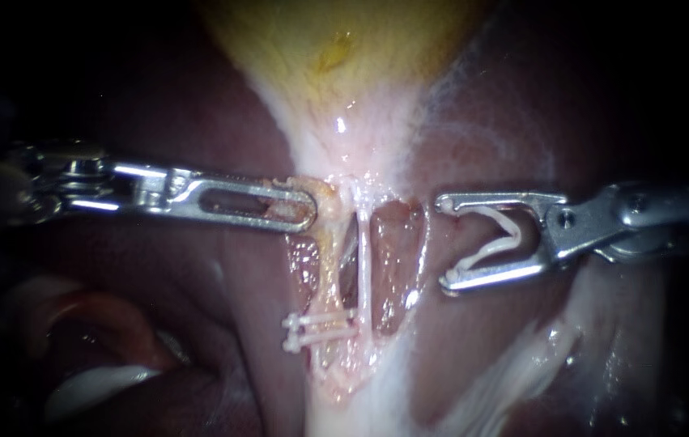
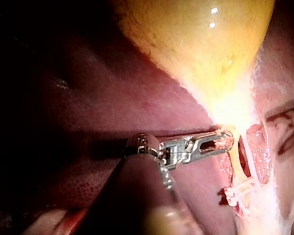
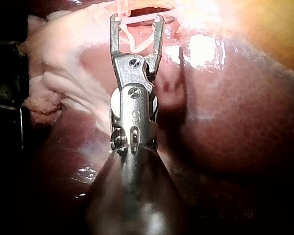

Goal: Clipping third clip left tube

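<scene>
Gap between right instrument, right tube

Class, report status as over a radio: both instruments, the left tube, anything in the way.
Left instrument shut on tissue. Right instrument holds open clip, off left tube. Two clips already on it. Right tube between.

Small stamped mark on right instrument, no other text
</scene>
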Motion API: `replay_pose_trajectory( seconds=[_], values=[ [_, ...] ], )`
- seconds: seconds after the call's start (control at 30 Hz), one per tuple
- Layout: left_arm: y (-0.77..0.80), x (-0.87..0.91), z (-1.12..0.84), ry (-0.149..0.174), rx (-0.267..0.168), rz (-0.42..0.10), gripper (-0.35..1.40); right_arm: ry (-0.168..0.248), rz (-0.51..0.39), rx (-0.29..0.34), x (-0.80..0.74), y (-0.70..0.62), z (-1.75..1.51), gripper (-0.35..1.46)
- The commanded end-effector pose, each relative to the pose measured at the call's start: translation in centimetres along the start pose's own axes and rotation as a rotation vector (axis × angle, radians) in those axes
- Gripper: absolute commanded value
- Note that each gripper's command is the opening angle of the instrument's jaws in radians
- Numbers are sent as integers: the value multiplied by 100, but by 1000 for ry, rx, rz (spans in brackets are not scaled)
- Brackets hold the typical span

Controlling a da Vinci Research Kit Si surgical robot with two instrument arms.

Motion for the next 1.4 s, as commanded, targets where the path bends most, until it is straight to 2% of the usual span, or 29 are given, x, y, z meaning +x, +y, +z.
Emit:
replay_pose_trajectory(
  seconds=[0.03, 0.23, 0.33, 0.47, 0.63, 0.87, 1.0, 1.23, 1.4],
  values=[
    [0, 0, -1, 0, 1, 0, -35, 0, -6, 0, 0, 0, 0, 50],
    [-9, -6, -16, 7, 7, -6, -35, 0, -6, -1, 1, 0, 1, 50],
    [-25, -15, -32, 15, 15, -16, -35, 0, -6, -1, 1, 1, 2, 50],
    [-44, -22, -47, 2, 22, -26, -35, 0, -5, -2, 1, 1, 3, 50],
    [-57, -19, -50, 0, 23, -22, -35, 0, -5, -2, 2, 1, 4, 50],
    [-58, -17, -48, -1, 23, -21, -35, 0, -7, -1, 0, 1, 15, 50],
    [-58, -17, -48, -1, 22, -21, -35, 3, -13, -1, -6, 1, 33, 50],
    [-61, -15, -48, -2, 22, -21, -35, -29, 40, 6, -33, 4, 77, 49],
    [-63, -14, -48, -2, 22, -21, -35, -28, 69, 16, -50, 5, 102, 49]
  ],
)
